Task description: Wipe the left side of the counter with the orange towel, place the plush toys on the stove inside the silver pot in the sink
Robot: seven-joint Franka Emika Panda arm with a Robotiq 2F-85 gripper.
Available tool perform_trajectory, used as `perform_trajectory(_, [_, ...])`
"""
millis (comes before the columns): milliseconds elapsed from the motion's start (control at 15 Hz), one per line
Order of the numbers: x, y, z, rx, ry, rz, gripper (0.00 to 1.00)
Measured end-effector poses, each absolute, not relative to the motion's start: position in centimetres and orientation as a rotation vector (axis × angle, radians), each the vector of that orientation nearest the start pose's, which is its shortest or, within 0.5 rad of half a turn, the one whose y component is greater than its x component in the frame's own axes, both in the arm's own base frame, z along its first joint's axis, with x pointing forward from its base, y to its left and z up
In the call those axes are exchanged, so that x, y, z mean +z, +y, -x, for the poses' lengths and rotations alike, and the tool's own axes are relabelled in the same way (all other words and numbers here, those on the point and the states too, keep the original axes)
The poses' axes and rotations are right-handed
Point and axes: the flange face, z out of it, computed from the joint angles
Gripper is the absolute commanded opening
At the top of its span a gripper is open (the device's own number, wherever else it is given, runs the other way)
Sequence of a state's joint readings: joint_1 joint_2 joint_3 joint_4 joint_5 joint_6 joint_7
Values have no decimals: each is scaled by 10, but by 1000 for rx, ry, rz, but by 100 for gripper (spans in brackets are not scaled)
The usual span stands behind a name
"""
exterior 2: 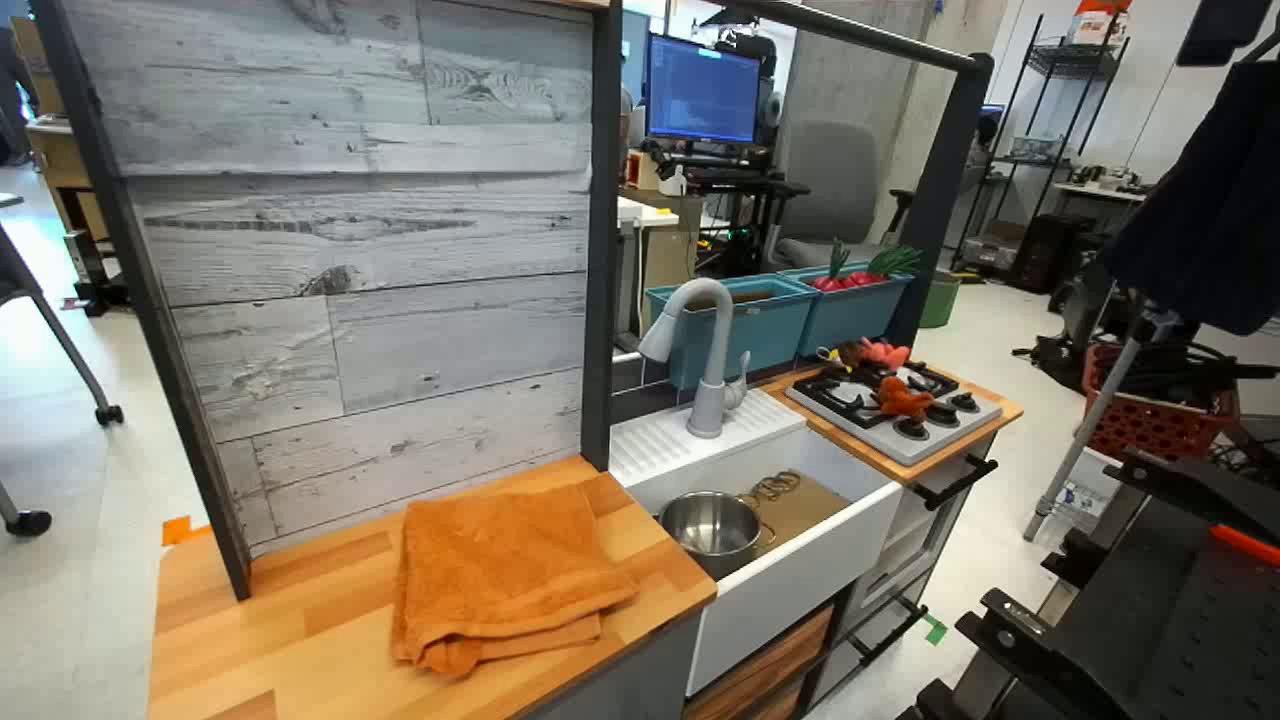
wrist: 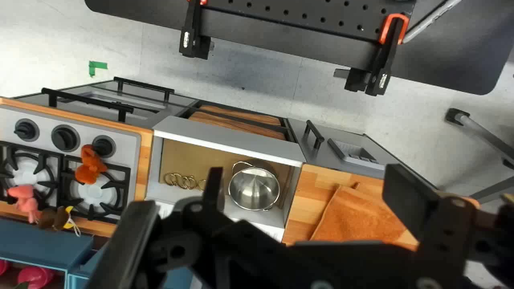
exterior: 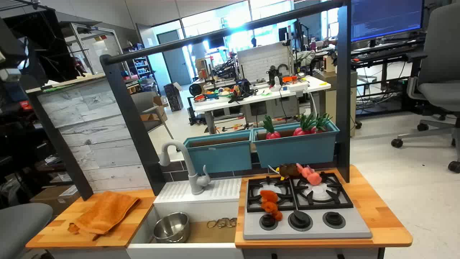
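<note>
In an exterior view, find the orange towel lying rumpled on the left part of the counter, with the sink to the right; reckon with a slip into the sink from too long a stroke rightward; find the plush toys on the stove, with the far pair close to the right planter; fear a bumped planter from too deep a reach, and a struck faucet from too low a carry leftward.

In an exterior view, look into the silver pot, in the left of the sink; beware of a toy dropped right of it, by the rings, or of a tipped pot, from letting go over the rim; mind the towel's loose near-left corner, likely to peel up alone under too shallow a pinch.

In the wrist view, see the gripper with jaws well apart, nothing gripped, seemingly above the pot rather than the towel; expect a grab at pot or air without a shift right.
</note>
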State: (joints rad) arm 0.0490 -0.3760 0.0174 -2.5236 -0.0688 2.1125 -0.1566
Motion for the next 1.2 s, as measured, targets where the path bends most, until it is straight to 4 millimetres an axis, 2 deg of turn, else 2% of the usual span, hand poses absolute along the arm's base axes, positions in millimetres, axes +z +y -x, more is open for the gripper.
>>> perform_trajectory(267, [406, 27, -413, 58, -400, 3169, 100])
perform_trajectory(467, [388, 52, -430, 117, -358, 3178, 100])
perform_trajectory(733, [328, 97, -476, 156, -272, 3197, 100])
perform_trajectory(1067, [233, 136, -533, 73, -126, 3253, 100])
perform_trajectory(1200, [201, 154, -557, 36, -93, 3245, 100])
